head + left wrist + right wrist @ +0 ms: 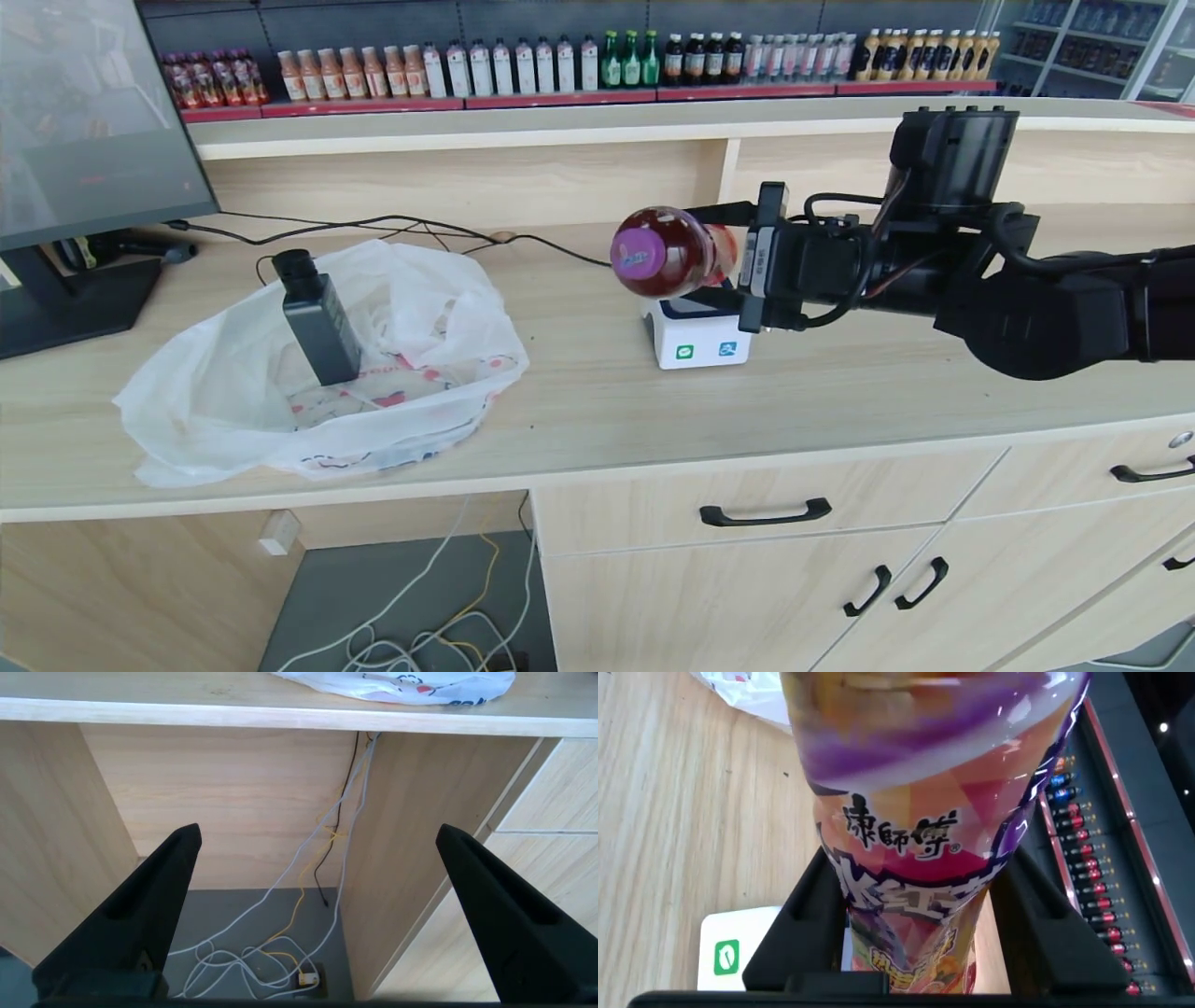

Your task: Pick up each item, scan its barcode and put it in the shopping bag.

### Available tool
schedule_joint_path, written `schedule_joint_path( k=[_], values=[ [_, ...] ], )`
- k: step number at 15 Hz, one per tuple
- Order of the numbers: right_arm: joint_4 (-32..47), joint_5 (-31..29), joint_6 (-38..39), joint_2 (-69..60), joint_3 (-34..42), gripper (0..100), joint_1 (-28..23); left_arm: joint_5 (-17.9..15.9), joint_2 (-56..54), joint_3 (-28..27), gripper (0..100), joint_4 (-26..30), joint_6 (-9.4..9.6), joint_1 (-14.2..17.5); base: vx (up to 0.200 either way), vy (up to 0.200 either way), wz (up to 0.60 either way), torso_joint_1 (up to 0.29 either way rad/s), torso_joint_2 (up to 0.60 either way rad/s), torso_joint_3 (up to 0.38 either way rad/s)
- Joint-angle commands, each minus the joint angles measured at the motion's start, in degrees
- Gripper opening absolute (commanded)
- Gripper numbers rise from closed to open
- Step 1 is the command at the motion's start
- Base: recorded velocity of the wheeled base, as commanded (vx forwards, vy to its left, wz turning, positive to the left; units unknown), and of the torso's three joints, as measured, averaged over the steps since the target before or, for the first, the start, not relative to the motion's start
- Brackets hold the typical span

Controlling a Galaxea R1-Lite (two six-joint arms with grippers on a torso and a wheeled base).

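Observation:
My right gripper [724, 254] is shut on a drink bottle [667, 252] with dark red liquid and a purple cap, held on its side just above the white scanner box [695, 341]. The wrist view has the bottle's colourful label [920, 849] between the black fingers [799, 924], with the scanner box [738, 952] below. A white shopping bag [411, 373] lies open on the counter's left part, with a dark grey bottle [317, 317] standing tilted inside it. My left gripper [313, 905] is held open in front of the counter, higher than its top, with nothing between its fingers; the bag's rim [402, 686] shows above.
A monitor on a black stand [79, 187] is at the counter's far left, with a black cable [373, 224] running along the back. Shelves of bottles [579, 61] stand behind. Drawers with black handles [766, 513] are below the counter. Loose cables [280, 943] lie on the floor.

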Motion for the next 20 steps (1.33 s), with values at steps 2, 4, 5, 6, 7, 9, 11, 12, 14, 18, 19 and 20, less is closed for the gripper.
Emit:
schedule_joint_path(
  k=[2,4,5,6,7,9,11,12,14,18,19,20],
  values=[
    [-0.09,0.13,-0.08,-0.24,0.88,0,-0.58,0.01,0.01,0.0,100,0.0,0.0,0.01,0.0,0.0,0.0,0.0,0.0,0.0],
    [-0.09,0.13,-0.61,0.02,0.97,0,-1.02,0.01,0.01,0.0,100,0.0,0.0,0.01,0.0,0.0,0.0,0.0,0.0,0.0],
    [-0.09,0.22,-0.78,0.11,0.97,0,-1.19,0.01,0.01,0.0,100,0.0,0.0,0.01,0.0,0.0,0.0,0.0,0.0,0.0],
    [-0.09,0.57,-0.78,0.11,0.97,0,-1.37,0.01,0.01,0.0,100,0.0,0.0,0.01,0.0,0.0,0.0,0.0,0.0,0.0],
    [-0.09,0.92,-0.78,0.2,1.05,0,-1.45,0.01,0.01,0.0,100,0.0,0.0,0.01,0.0,0.0,0.0,0.0,0.0,0.0],
    [-0.09,1.27,-0.96,0.2,0.97,0,-1.89,0.01,0.01,0.0,100,0.0,0.0,0.01,0.0,0.0,0.0,0.0,0.0,0.0],
    [-0.09,1.45,-0.96,0.2,1.49,0,-2.07,0.01,0.01,0.0,100,0.0,0.0,0.01,0.0,0.0,0.0,0.0,0.0,0.0],
    [-0.09,1.45,-0.96,0.2,1.4,0,-2.25,0.01,0.01,0.0,100,0.0,0.0,0.01,0.0,0.0,0.0,0.0,0.0,0.0],
    [-0.09,1.45,-0.61,0.37,1.14,0,-2.51,-0.08,0.01,0.0,100,0.09,0.0,0.01,0.0,0.0,0.0,0.0,0.0,0.0],
    [-0.09,1.54,-0.61,0.55,1.4,0,-3.04,0.01,0.01,0.0,100,0.0,0.0,0.01,0.0,0.0,0.0,0.0,0.0,0.0],
    [-0.09,1.54,-0.61,0.55,1.49,0,-3.04,0.01,0.01,0.0,100,0.0,0.0,0.01,0.0,0.0,0.0,0.0,0.0,0.0],
    [-0.09,1.45,-0.52,0.46,1.58,0,-3.04,0.01,0.01,0.0,100,0.0,0.0,0.01,0.0,0.0,0.0,0.0,0.0,0.0]
  ],
)
